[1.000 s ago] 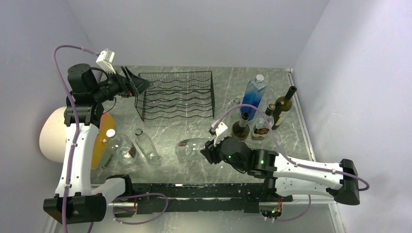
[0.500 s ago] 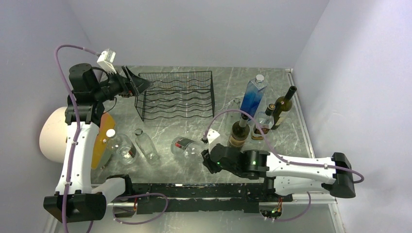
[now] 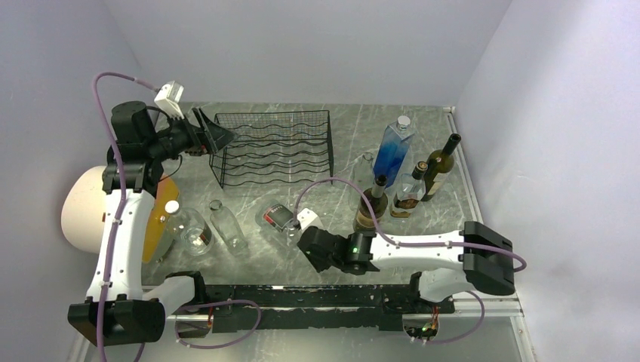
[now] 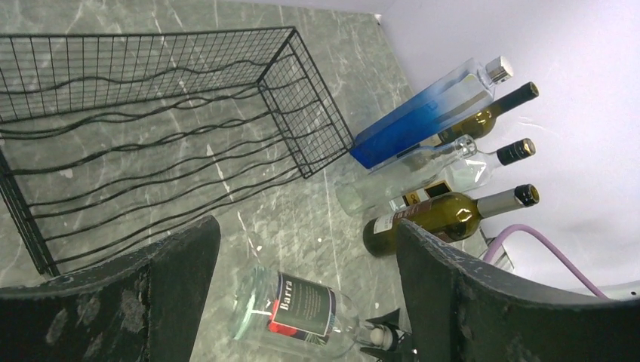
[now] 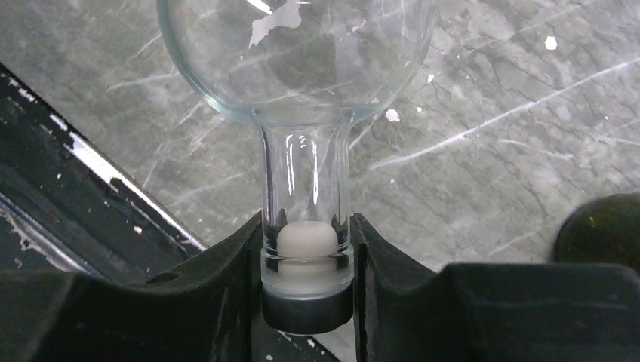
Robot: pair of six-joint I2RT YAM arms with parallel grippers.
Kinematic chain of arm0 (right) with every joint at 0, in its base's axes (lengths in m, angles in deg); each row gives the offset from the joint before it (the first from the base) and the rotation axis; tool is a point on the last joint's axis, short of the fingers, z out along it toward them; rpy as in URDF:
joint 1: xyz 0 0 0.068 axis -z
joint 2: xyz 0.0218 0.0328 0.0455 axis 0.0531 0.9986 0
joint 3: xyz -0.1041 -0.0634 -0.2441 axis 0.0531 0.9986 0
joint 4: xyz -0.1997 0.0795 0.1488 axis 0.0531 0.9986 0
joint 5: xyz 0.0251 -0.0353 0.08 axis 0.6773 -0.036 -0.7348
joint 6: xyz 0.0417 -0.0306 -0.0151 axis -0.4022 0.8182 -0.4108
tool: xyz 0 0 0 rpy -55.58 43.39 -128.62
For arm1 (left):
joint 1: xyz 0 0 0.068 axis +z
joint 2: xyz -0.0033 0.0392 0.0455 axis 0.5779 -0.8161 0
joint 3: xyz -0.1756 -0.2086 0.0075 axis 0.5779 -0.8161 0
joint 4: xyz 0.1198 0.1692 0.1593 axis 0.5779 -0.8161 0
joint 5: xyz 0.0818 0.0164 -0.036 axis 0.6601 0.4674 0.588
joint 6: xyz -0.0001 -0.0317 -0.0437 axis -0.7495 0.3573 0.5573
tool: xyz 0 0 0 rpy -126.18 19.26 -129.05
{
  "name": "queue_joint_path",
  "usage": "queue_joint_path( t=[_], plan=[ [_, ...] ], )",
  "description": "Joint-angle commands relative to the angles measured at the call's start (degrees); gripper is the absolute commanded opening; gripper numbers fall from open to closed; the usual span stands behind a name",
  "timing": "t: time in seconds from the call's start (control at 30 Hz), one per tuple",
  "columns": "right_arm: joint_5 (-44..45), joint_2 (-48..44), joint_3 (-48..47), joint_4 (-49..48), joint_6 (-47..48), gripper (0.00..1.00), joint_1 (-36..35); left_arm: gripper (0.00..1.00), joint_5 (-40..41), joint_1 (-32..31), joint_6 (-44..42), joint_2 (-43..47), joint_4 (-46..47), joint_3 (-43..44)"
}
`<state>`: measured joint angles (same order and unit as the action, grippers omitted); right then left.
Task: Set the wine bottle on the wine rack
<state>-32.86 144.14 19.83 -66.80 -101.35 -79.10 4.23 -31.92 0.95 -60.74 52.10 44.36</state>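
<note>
- Subject of task: your clear glass wine bottle with a red and black label (image 3: 276, 218) lies on its side toward the front middle of the grey marbled counter (image 3: 347, 128). It is in front of the rack and well apart from it, with its neck turned toward the right arm.
- Right gripper (image 5: 306, 260): you have it pinching the wine bottle at the very top of the neck. One finger presses each side of the mouth, and a white stopper shows through the glass between them. Whether the bottle's body rests on the counter or hangs just above it cannot be told.
- Left gripper (image 3: 217, 136): spread wide and holding nothing. It hangs in the air at the left end of the rack, and its wrist view looks across the rack toward the wine bottle.
- Rack: the black wire-mesh wine rack with wavy rod tiers (image 3: 275, 147) stands at the rear middle of the counter.
- Other stock, right of the rack: you have four bottles upright in a close group.
  - a tall blue-tinted square bottle with a silver cap (image 3: 393, 147)
  - a dark green bottle (image 3: 438, 162)
  - a clear bottle with a black cap (image 3: 410, 192)
  - a dark bottle with a pale label (image 3: 371, 207), nearest the right arm
- Other stock, front left: two clear glass bottles (image 3: 226, 226) sit side by side, just beside the left arm.
</note>
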Motion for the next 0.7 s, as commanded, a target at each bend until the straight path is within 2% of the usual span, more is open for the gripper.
queue_joint_path(
  t=[0.0,0.2,0.4,0.67],
  plan=[
    [-2.8,2.6,0.6,-6.3,2.1,0.0,2.4,0.9,0.1,-0.4,-1.0,0.0,-1.2,-2.2],
    [-5.5,7.3,-0.1,-7.4,4.1,0.0,3.7,0.91,1.0,-0.4,-3.2,0.0,-1.8,-4.3],
    [-6.3,11.6,-2.4,-5.6,4.7,0.21,4.2,0.93,4.4,-0.4,-3.7,-0.3,-1.9,-5.5],
    [-8.3,13.8,-4.2,-6.1,3.9,0.35,6.5,0.95,4.7,-0.4,-4.5,-0.9,-1.6,-6.2]
  ],
)
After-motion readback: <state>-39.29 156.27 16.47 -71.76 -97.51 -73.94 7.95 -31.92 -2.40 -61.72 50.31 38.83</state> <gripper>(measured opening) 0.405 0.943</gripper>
